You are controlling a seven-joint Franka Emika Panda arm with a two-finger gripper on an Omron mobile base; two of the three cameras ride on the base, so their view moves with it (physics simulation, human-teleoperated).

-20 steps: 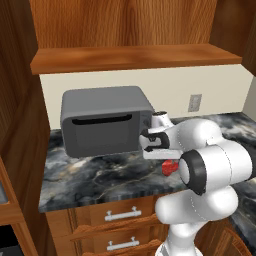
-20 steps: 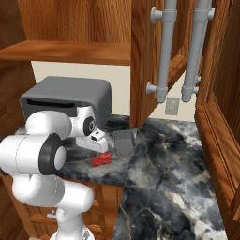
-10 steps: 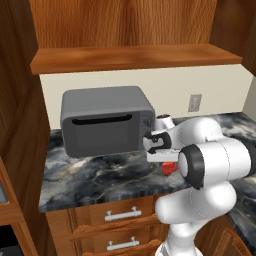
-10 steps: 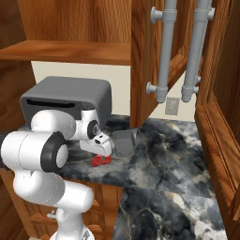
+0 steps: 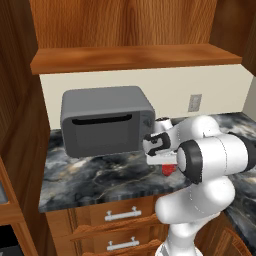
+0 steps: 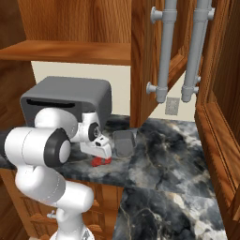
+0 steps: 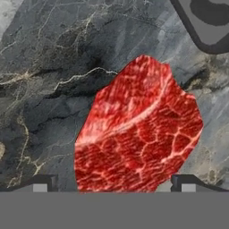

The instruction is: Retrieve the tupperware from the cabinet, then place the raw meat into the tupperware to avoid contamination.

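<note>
The raw meat (image 7: 138,129), a bright red marbled lump, lies on the dark marble counter (image 7: 49,89). My gripper (image 7: 114,185) is open just above it, with one dark fingertip (image 7: 44,182) on each side of the lump and nothing held. In the right base view the gripper (image 6: 101,153) points down at the raw meat (image 6: 99,162). The grey tupperware (image 6: 123,143) stands empty on the counter just right of it; its corner (image 7: 205,22) also shows in the hand view. The cabinet door (image 6: 142,61) hangs open above. In the left base view the raw meat (image 5: 169,170) peeks out under the hand.
A big grey microwave (image 5: 105,120) stands on the counter close to the left of the hand. Long silver bar handles (image 6: 164,51) hang on the open doors. A wall outlet (image 5: 195,103) sits behind. Drawers (image 5: 120,215) run below the counter edge.
The hand has sunk lower over the raw meat, and the forearm has swung slightly toward the microwave. The jaws have stayed open. The meat and tupperware have not moved.
</note>
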